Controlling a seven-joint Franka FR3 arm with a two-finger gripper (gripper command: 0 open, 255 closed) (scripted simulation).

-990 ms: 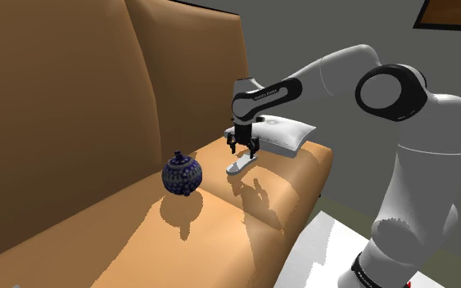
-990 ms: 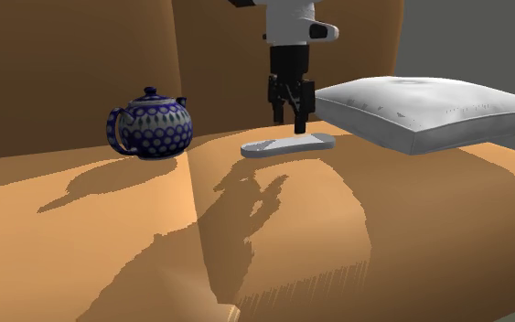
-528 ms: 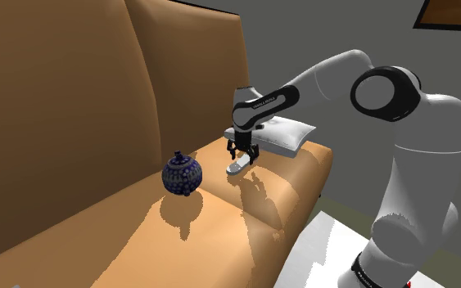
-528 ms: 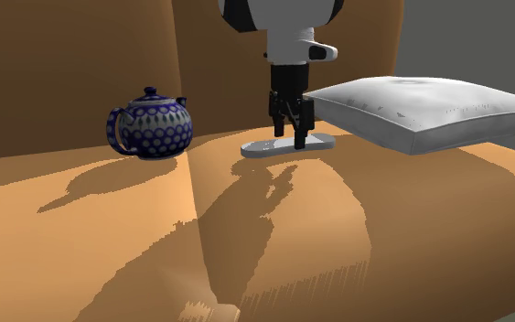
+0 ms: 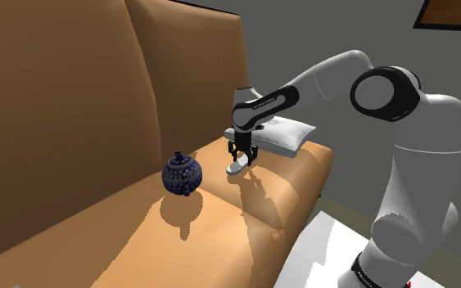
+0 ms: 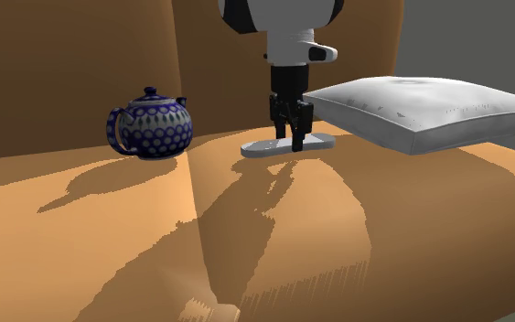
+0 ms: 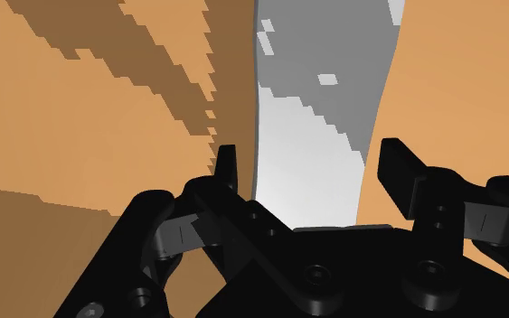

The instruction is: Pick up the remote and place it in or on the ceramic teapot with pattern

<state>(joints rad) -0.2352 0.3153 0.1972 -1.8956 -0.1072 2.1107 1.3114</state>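
Lower than a second ago, open jaws astride the pale grey remote [image 7: 315,135] on the sofa [image 6: 383,229]

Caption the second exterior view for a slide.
Open gripper straddles grey remote on orange sofa; blue patterned teapot stands apart.

I see a tan-orange upholstered sofa [image 5: 89,114] with tall back cushions, filling the shoulder view from nine o'clock to the centre. A seam [image 6: 194,210] splits its seat into two cushions. A plump white-grey pillow [image 6: 426,110] lies on the seat at three o'clock in the second exterior view. A flat grey wall [image 5: 318,33] stands behind at twelve o'clock, with a brown frame corner [image 5: 454,12] at one o'clock. Hard light throws sharp-edged shadows across the seat.
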